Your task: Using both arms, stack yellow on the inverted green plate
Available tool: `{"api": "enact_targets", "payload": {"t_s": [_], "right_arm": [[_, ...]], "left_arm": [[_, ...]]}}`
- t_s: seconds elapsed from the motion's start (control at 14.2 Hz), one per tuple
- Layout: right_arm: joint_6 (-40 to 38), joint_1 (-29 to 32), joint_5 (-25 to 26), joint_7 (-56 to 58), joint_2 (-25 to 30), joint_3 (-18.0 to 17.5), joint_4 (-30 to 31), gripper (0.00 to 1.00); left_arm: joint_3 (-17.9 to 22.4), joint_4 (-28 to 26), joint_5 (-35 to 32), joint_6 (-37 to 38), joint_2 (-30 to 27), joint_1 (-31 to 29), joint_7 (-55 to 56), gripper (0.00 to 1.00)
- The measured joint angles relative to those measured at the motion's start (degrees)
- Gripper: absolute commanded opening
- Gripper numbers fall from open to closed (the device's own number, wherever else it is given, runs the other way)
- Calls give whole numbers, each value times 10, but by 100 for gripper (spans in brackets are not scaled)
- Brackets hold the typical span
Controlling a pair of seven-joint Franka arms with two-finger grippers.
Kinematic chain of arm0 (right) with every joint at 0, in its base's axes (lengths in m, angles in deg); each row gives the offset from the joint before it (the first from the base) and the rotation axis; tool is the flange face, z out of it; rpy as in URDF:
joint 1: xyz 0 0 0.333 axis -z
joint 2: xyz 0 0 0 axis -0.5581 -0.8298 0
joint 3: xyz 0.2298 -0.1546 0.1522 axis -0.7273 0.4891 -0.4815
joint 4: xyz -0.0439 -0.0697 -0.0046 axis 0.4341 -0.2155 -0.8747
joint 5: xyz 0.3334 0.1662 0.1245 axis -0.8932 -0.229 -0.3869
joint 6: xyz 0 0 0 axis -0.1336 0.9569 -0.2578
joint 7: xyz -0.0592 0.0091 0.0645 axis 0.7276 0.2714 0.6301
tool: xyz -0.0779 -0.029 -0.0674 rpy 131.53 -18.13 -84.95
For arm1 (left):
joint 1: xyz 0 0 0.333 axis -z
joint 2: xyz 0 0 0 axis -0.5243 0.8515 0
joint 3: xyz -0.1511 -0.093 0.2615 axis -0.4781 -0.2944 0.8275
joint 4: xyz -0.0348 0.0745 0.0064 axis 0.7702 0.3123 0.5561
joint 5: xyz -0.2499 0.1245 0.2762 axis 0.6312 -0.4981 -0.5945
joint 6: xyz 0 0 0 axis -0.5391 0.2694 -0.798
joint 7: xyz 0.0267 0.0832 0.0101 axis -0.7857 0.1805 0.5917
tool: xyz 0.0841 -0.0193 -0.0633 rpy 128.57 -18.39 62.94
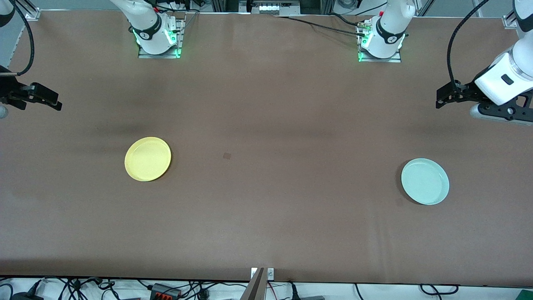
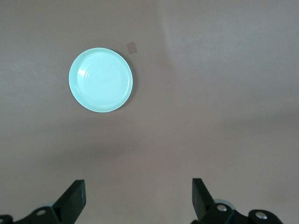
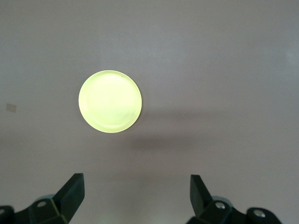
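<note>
The yellow plate (image 1: 148, 159) lies rim up on the brown table toward the right arm's end; it also shows in the right wrist view (image 3: 110, 101). The green plate (image 1: 425, 181) lies hollow side up toward the left arm's end and shows in the left wrist view (image 2: 100, 80). My right gripper (image 1: 56, 103) (image 3: 136, 183) hangs open and empty in the air at its end of the table, apart from the yellow plate. My left gripper (image 1: 440, 100) hangs open and empty at its end, apart from the green plate (image 2: 138, 186).
A small dark square mark (image 1: 227, 156) sits on the table between the plates. The arm bases (image 1: 158, 39) (image 1: 381, 46) stand along the table's back edge. Cables and a power strip (image 1: 164, 291) lie off the table's front edge.
</note>
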Motion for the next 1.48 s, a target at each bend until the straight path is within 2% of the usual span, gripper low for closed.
{"api": "enact_targets", "payload": {"t_s": [0.21,0.49,0.91,1.19,1.48], "right_arm": [[0,0,0,1,0,-1,0,100],[-2,-1,0,1,-3,-2,1,100],[-7,0,0,1,-6,-1,2,100],[-6,1,0,1,-6,0,1,100],[-6,1,0,1,-5,0,0,100]], "left_arm": [[1,46,0,-3,50,-24,-2,100],[2,97,0,-13,146,-37,-3,100],[3,107,-2,-101,241,-71,-4,100],[3,106,-10,-188,314,-87,-86,100],[4,77,-11,-329,371,-127,-218,100]]}}
